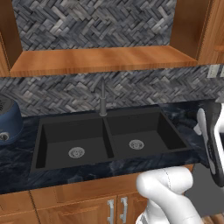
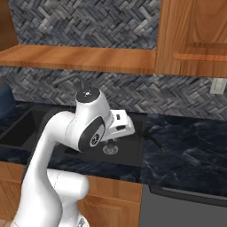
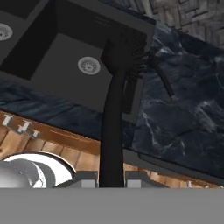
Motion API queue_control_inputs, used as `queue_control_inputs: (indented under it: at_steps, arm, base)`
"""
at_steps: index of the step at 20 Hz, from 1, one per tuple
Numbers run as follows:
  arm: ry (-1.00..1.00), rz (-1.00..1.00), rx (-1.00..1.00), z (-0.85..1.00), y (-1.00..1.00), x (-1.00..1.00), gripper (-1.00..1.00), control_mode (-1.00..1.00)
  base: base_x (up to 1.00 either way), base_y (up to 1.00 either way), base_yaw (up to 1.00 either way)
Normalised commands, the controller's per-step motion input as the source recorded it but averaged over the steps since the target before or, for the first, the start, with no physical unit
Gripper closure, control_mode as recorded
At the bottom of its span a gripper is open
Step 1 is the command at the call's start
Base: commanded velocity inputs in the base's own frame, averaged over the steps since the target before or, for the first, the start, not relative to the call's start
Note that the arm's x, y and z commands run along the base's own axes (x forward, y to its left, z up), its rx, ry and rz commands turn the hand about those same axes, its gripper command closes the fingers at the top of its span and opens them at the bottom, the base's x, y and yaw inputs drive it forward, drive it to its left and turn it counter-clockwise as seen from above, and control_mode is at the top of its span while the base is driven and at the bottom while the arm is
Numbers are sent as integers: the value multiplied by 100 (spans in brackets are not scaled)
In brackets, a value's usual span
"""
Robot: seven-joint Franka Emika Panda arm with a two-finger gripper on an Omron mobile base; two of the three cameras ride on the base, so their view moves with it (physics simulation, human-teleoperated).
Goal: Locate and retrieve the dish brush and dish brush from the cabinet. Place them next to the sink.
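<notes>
Beside sink (image 3: 65, 48), two dish brushes (image 3: 114, 100).

Matt black sink (image 1: 65, 140) with shiny metal drains; glossy dark marbled stone worktop (image 2: 190, 146); smooth orange-brown wood shelf (image 1: 100, 59); bristly matt black brush (image 3: 116, 100).

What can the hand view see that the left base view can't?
The hand view alone has a black dish brush standing up between the fingers, its bristles over the sink's right edge, and a second thin dark brush lying on the dark counter beside the sink. The left base view alone has the wooden shelf, the faucet and a round blue appliance. Both have the black sink with its silver drains.
</notes>
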Motion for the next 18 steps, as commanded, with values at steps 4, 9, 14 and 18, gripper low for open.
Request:
queue_control_inputs:
  at_steps: [4, 9, 14, 18]
  arm:
    - [-1, 15, 5, -51, -71, 57, 100, -100]
    - [14, 9, 0, -44, -67, 59, 100, -100]
    - [13, 10, 0, -43, -59, 51, 100, -100]
    - [5, 13, 0, -45, -54, 46, 100, -100]
  base:
    - [0, 0, 0]
    - [0, 0, 0]
    - [0, 0, 0]
    - [0, 0, 0]
